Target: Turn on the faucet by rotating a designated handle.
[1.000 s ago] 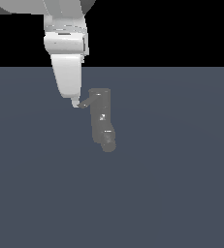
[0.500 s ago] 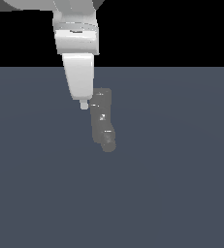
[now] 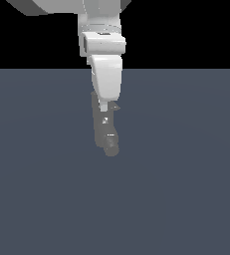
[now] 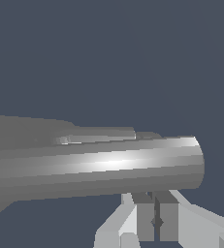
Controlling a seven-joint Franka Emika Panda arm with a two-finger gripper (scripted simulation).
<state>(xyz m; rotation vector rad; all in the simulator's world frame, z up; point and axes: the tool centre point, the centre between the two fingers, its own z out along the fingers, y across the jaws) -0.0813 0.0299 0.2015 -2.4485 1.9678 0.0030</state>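
Note:
The faucet is a dark grey upright column with a rounded spout end at its bottom, standing mid-floor in the exterior view. My white arm comes down from above, and my gripper covers the column's top. A short grey tip of the handle pokes out on the exterior view's right of my fingers. In the wrist view the handle is a shiny grey rod lying across right in front of my gripper, whose fingers are pressed together with nothing between them. The darker column lies behind the rod.
A flat blue-grey floor surrounds the faucet, with a black backdrop above it. No other objects show.
My gripper has moved toward the exterior view's right, from beside the column's top to in front of it. The handle, which stuck out on the left, now shows on the right.

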